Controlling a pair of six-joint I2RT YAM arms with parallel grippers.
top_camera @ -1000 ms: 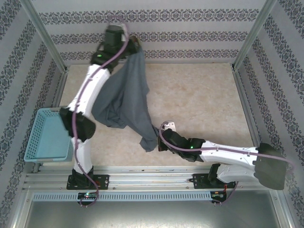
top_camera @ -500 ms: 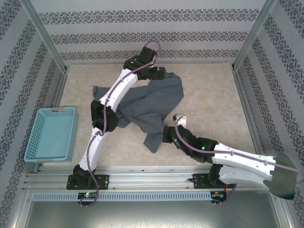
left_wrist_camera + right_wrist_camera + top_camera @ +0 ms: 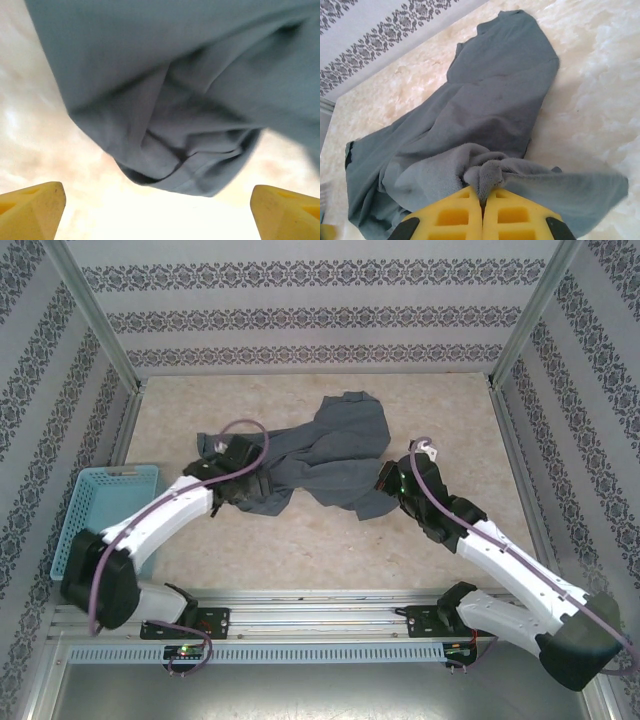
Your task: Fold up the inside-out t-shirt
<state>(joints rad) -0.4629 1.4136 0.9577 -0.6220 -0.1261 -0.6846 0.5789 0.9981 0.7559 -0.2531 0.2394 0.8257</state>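
Note:
The inside-out t-shirt lies crumpled across the middle of the table, dark slate-grey and bunched. My right gripper is at its right edge, shut on a pinched fold of the cloth; in the right wrist view the yellow fingers press together on that fold and the t-shirt spreads away behind it. At the shirt's left end my left gripper is open. In the left wrist view its fingertips stand far apart with bare table between them, and a rounded lobe of the t-shirt lies just beyond.
A light-blue mesh basket stands at the table's left edge, beside the left arm's elbow. Patterned walls and metal posts enclose the table on three sides. Bare beige tabletop lies between the shirt and the arm bases.
The left gripper let go of the shirt, which dropped from hanging high to lying on the table, and the left arm drew back low. The right gripper carried its fold rightwards and away.

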